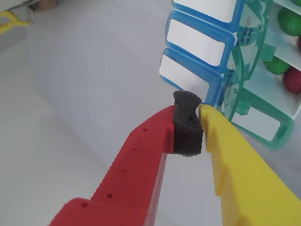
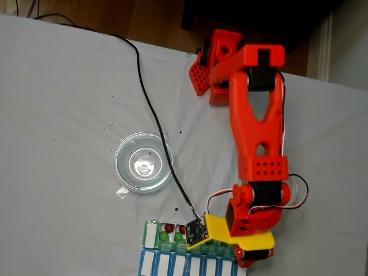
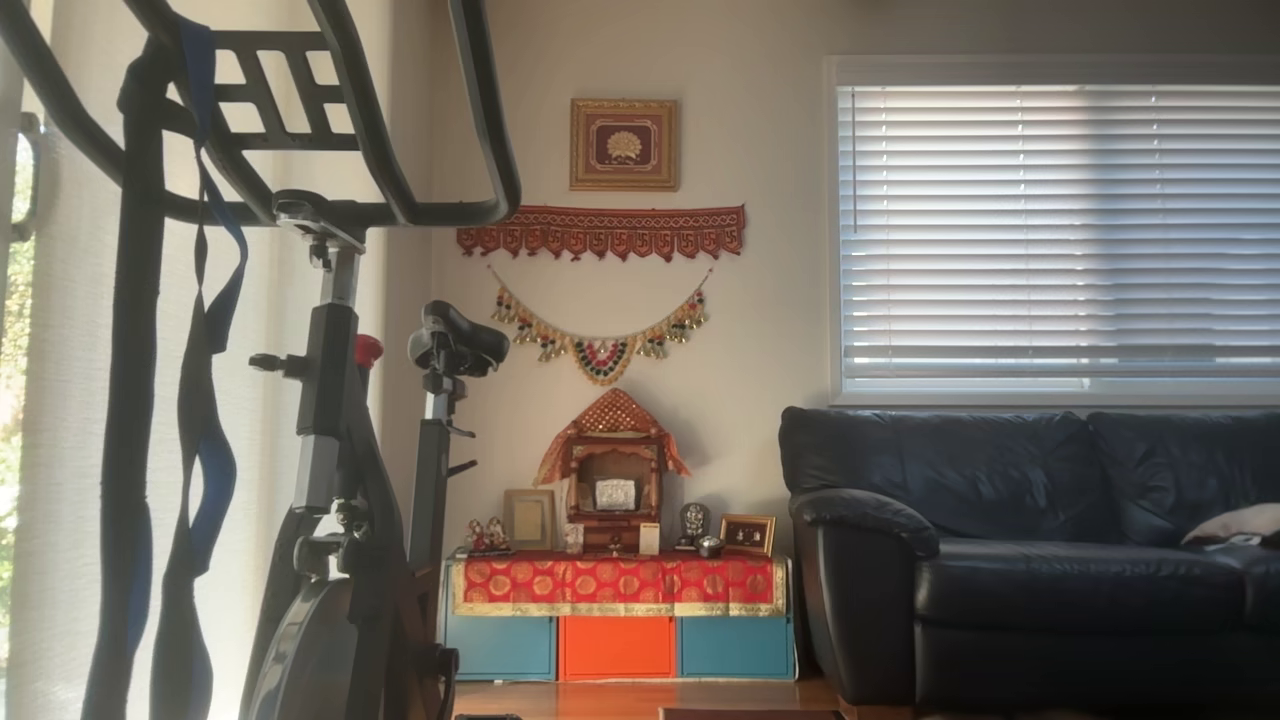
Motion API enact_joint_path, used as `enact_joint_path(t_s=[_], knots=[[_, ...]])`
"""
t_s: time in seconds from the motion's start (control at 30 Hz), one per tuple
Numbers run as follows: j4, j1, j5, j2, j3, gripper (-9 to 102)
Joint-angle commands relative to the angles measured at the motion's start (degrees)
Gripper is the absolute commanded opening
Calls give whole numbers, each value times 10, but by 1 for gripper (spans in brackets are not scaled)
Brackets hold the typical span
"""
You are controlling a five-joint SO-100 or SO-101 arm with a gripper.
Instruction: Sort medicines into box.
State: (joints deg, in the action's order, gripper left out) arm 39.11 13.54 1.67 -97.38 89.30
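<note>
Foam pad (image 1: 188,123), dark grey, is seen in the wrist view pressed between the red finger (image 1: 141,155) on the left and the yellow finger (image 1: 235,165) on the right; the gripper (image 1: 188,127) is thus drawn together on the pad, with nothing else seen between the jaws. To the right of the fingertips in that view the pill organiser (image 1: 221,56) lies on the white table cover (image 1: 84,94), its blue lids shut and white-labelled, and some of the green lids (image 1: 249,61) standing raised beyond them. Inside the open white compartments at the far right a green ball (image 1: 276,65) and a dark red ball (image 1: 292,80) are seen side by side, with another green ball (image 1: 289,21) in the next compartment. In the fixed view, from left to right, a clear glass dish (image 2: 144,161) stands on the grey cloth (image 2: 57,115) with a black cable (image 2: 152,115) running past its right rim, and the red arm (image 2: 253,121) reaches from its base at the top down to the lower edge. Below the dish the organiser (image 2: 150,236) lies along the bottom edge, with red balls (image 2: 163,227) and green balls (image 2: 164,236) in its left open compartments, and the gripper (image 2: 204,238) held over the green row just to their right. The other view shows an exercise bike (image 3: 330,450) at left, a small shrine (image 3: 612,470) on a cloth-covered cabinet, and a black leather sofa (image 3: 1050,540) under a blinded window (image 3: 1060,230).
</note>
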Motion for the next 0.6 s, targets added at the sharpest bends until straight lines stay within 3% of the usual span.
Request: enact_joint_path(t_s=[0.0, 0.57], knots=[[-22, -5, -21, -43, -8, 1], [6, -20, -62, -43, 33, 1]])
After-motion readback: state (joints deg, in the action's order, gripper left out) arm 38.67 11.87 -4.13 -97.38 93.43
